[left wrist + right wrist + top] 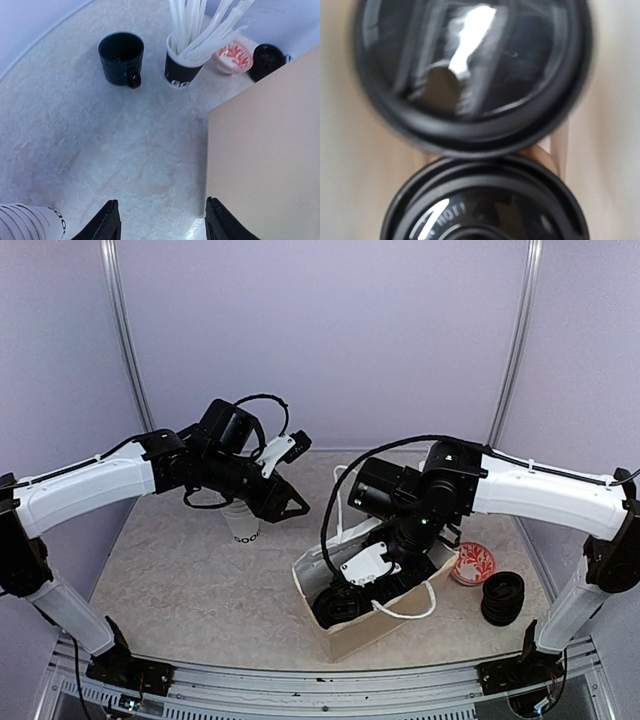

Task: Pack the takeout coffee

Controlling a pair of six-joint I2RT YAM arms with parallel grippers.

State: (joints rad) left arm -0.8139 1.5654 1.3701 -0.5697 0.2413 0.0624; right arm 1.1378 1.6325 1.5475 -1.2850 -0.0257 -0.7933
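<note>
Step in hand, as judged: loading of the paper bag [395,625] by the right arm, with the left arm staged for the next pick. The right gripper [358,580] reaches down into the open bag; its wrist view is filled, partly blurred, by two round black lids side by side, the upper lid [470,75] and the lower lid [485,205], so two covered takeout coffees appear to stand inside. The fingers are not visible there, so it cannot be told whether this gripper is gripping a cup or has let go. The left gripper [161,202] hangs over bare table with its jaws parted and nothing between them. A stack of white lettered cups [30,222] stands on the table outside the left finger [111,220], beneath the left arm in the top view; whether it carries a lid cannot be seen. The black cup with white sticks [185,60], the dark mug [121,57] and the red-patterned container [232,55] stand beyond, near the bag. Next move, as judged: shift the left gripper sideways until a cup of the stack sits between the fingers; close gently on the tapered wall; keep the cup upright; confirm the right arm has cleared the bag mouth before transfer.
</note>
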